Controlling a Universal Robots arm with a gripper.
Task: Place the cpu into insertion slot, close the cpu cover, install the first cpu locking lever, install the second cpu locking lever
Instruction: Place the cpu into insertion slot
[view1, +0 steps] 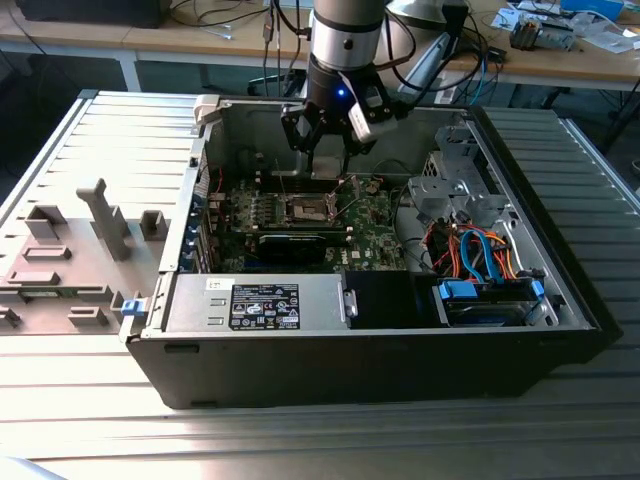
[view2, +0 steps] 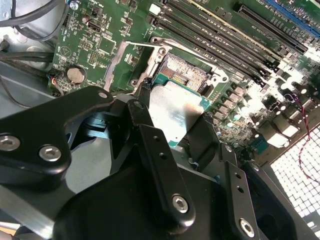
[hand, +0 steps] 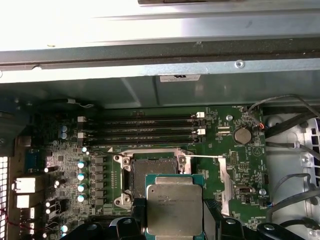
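The gripper (view2: 172, 117) has its jaws clamped on the cpu (hand: 175, 207), and the bare insertion slot (hand: 152, 176) lies just beyond the jaw tips. Seemingly 0 of 4 steps are finished.

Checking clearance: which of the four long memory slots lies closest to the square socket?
The memory slot right beside the insertion slot; the other three lie beyond it, toward the case wall. The tool holds the cpu.
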